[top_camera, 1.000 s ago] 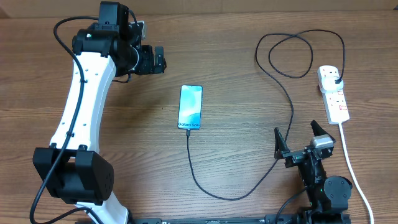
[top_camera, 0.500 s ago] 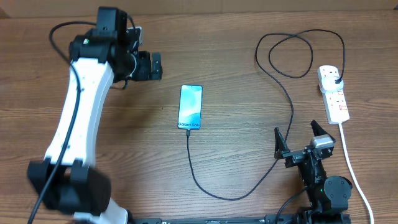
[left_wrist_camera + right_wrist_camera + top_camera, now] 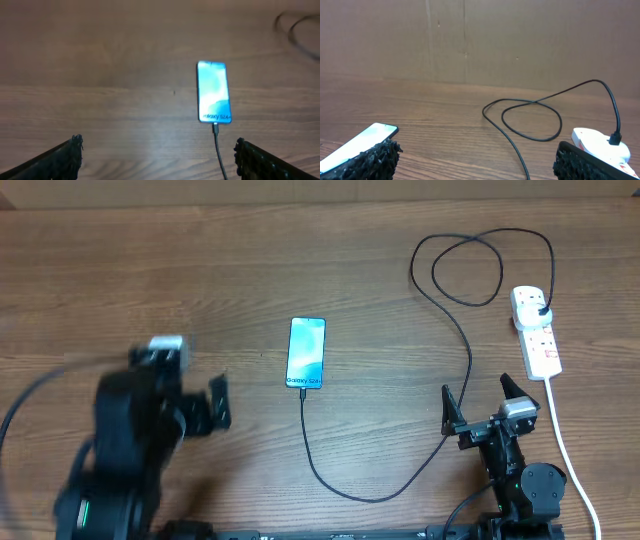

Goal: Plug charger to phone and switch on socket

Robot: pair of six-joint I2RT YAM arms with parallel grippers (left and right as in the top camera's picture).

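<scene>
The phone (image 3: 307, 352) lies at the table's middle, its screen lit light blue; it also shows in the left wrist view (image 3: 214, 91) and at the left edge of the right wrist view (image 3: 365, 141). The charger's thin black cable (image 3: 340, 485) is plugged into the phone's near end, loops round the front and back right, and ends in a black plug in the white socket strip (image 3: 536, 330). My left gripper (image 3: 212, 403) is open and empty, left of the phone. My right gripper (image 3: 478, 404) is open and empty near the front right.
The strip's thick white cord (image 3: 565, 445) runs down the right side toward the front edge. A brown cardboard wall (image 3: 470, 40) stands behind the table. The cable loops (image 3: 530, 117) lie at the back right.
My left arm has swung back fast from the back left toward the front left, blurred now. The phone, cable, strip and right gripper have not moved.
</scene>
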